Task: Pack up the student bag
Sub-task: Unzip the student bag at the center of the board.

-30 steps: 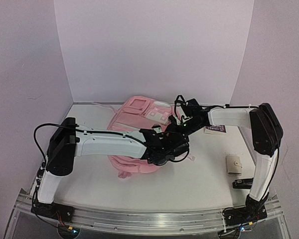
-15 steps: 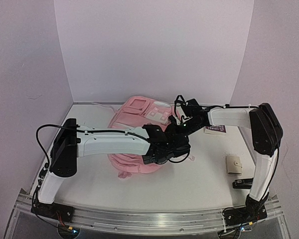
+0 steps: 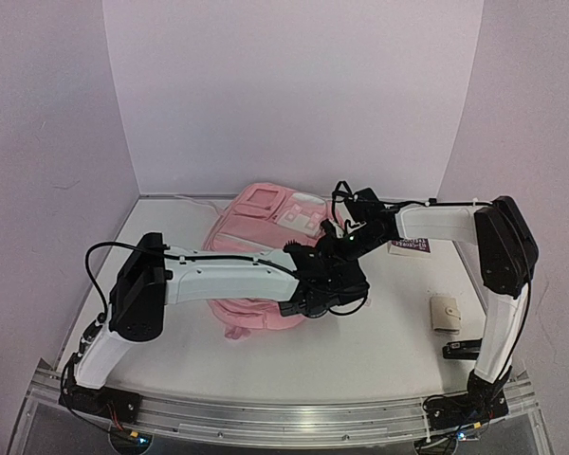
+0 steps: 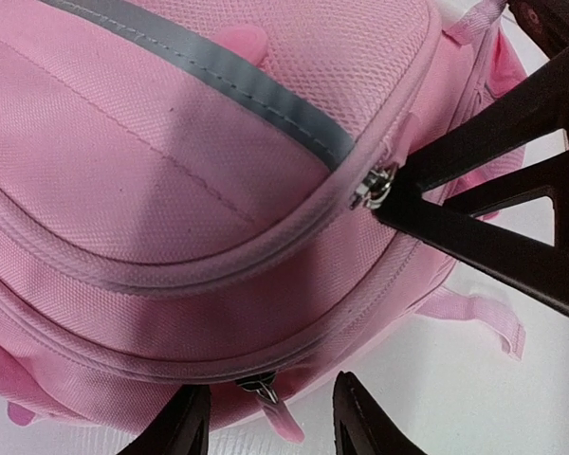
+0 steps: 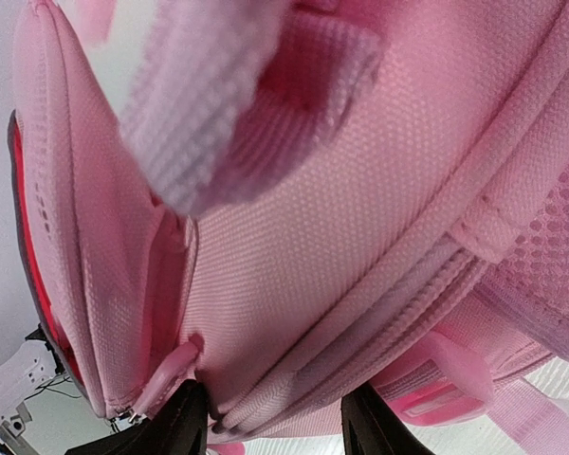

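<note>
One student bag [image 3: 258, 205]. Two claws: right claw [image 5: 275, 396] grips bag seam; left claw [image 4: 273, 393] half-open round zipper pull [image 4: 284, 423].

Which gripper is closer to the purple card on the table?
Right. The right gripper is at the edge of the student bag facing the purple card; the left gripper is at the bag's near end, farther off.

The purple card [image 3: 411, 246] carries white print, probably lettering, too small to read.
</note>
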Tool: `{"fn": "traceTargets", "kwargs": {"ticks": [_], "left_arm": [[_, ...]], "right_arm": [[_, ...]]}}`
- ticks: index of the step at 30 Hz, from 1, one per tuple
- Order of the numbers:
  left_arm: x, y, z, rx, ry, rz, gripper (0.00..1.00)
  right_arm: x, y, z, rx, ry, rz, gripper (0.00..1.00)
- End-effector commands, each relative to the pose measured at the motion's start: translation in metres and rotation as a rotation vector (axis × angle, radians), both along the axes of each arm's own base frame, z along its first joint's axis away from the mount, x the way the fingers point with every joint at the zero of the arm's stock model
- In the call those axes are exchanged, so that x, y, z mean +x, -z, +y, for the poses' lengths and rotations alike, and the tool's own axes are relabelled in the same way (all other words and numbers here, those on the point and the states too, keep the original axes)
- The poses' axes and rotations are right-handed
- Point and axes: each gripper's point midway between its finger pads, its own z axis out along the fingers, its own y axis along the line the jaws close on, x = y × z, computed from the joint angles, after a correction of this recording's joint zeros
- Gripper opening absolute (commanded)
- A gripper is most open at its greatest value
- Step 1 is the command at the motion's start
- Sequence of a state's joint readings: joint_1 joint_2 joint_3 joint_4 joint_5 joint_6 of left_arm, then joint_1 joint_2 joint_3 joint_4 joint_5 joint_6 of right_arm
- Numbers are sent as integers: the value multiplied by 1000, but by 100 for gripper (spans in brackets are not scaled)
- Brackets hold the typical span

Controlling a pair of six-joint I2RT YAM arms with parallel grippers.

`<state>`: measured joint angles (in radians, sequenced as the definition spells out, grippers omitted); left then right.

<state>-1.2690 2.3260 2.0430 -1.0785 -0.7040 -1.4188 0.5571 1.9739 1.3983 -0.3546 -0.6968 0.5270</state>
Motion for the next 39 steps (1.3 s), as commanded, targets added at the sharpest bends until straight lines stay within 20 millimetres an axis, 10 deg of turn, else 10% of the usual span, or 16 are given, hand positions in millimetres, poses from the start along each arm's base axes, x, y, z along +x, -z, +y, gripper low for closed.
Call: {"fn": "traceTargets", "kwargs": {"ticks": [1,10,19,25,39], "left_arm": [[7,-4,6,-19,-50,5,40],[4,1,20,-25,-87,52,1],[-12,-10,40,-11,-90,52,0],[-19,-15,49,-51,-4,28,0],[-34,-23,84,-25,75,36,0]], "right_arm": [[9,-2,5,3,16,-22,49],[13,3,4,-12,25,-32,48],[29,17,0,-64,51,-57,36],[43,23,-9,-98,74,-87,0],[71,5,-54,-126,160,-157,0]]}}
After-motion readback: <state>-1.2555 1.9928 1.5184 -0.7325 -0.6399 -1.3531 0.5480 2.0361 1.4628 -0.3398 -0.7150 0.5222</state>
